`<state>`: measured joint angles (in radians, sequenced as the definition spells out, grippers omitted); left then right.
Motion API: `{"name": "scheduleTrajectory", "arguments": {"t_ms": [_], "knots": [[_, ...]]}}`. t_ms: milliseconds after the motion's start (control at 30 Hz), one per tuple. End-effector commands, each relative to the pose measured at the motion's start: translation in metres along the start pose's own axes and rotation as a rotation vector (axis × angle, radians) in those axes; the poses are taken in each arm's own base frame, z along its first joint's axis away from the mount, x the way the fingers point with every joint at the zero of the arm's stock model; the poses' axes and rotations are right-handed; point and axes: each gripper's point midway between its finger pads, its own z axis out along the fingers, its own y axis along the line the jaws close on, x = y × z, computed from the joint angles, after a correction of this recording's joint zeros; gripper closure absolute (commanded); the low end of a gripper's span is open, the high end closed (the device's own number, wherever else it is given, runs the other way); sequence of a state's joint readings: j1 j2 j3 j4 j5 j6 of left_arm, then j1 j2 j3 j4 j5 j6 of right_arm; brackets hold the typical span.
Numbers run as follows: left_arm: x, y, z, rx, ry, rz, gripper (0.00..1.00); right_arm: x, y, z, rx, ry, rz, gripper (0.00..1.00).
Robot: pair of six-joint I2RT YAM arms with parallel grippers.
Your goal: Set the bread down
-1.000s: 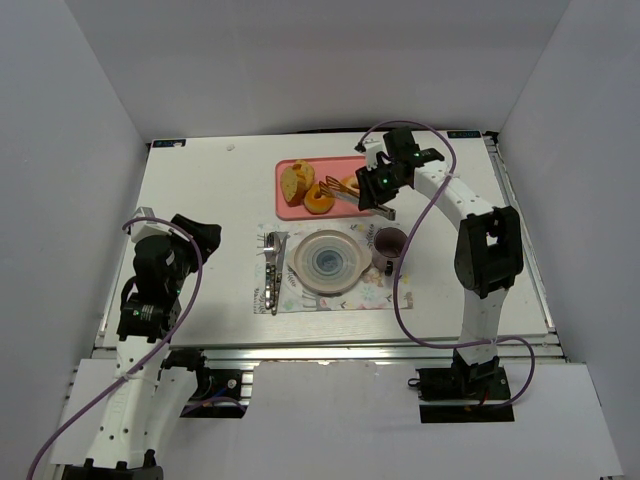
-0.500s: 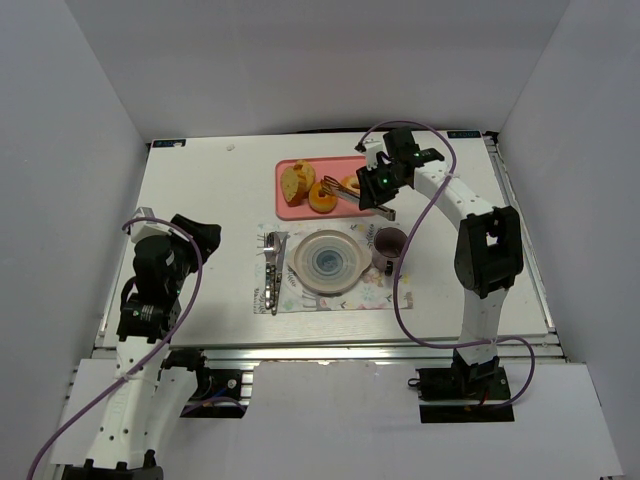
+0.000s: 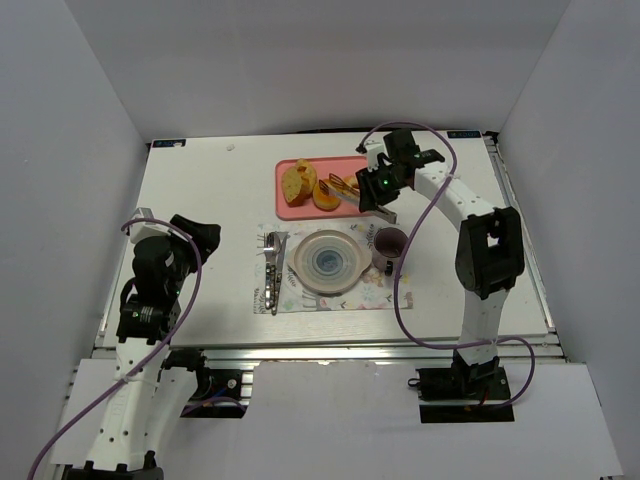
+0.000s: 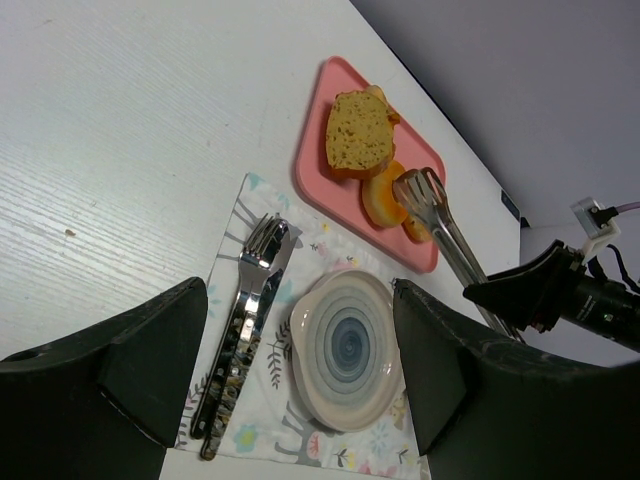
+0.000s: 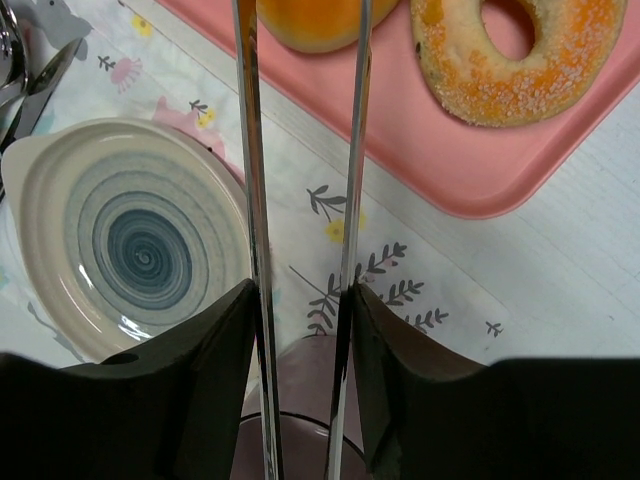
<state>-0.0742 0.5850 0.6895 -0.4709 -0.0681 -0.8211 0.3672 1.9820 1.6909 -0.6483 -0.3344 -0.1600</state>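
Observation:
The bread [image 5: 308, 22], a deep orange ring, sits between the tips of the metal tongs [image 5: 300, 150] over the pink tray [image 5: 450, 170]. My right gripper [image 5: 300, 330] is shut on the tongs' arms. In the top view the bread [image 3: 326, 196] is at the tray's middle, with the tongs [image 3: 347, 188] and the right gripper [image 3: 378, 192] just right of it. I cannot tell whether the bread is lifted off the tray. The striped plate [image 3: 327, 261] lies on the placemat. My left gripper [image 3: 190, 236] is open and empty, far left; its view shows the bread [image 4: 383, 201] and the plate [image 4: 347, 348].
A paler sugared ring [image 5: 520, 50] and a brown-crusted loaf chunk [image 3: 296, 182] share the tray [image 3: 300, 208]. A purple mug [image 3: 389, 243] stands right of the plate, in front of the tongs. A fork and knife [image 3: 273, 268] lie left of the plate on the placemat [image 3: 370, 295].
The tongs' tips have moved in around the bread, and the bread has shifted slightly right and back on the tray. The left arm has not moved.

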Motion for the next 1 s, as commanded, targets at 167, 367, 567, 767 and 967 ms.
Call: {"name": "scheduleTrajectory", "arguments": {"t_ms": [167,367,567,767,967], "knots": [[-0.008,-0.005,-0.006,0.015,-0.033,-0.011,0.16,-0.027,0.024,-0.034,-0.049,-0.100,-0.049,0.55],[-0.007,-0.006,-0.004,0.020,-0.027,-0.011,0.16,-0.030,0.034,-0.042,-0.076,-0.116,-0.072,0.55],[-0.009,-0.007,-0.003,0.020,-0.029,-0.007,0.16,-0.019,0.036,-0.036,-0.065,-0.075,-0.107,0.54],[-0.008,-0.007,-0.003,0.020,-0.027,-0.010,0.16,-0.013,0.033,-0.025,-0.012,-0.034,-0.156,0.52],[-0.008,-0.006,-0.004,0.016,-0.030,-0.007,0.16,-0.014,0.028,-0.019,0.043,-0.016,-0.202,0.48]]}}
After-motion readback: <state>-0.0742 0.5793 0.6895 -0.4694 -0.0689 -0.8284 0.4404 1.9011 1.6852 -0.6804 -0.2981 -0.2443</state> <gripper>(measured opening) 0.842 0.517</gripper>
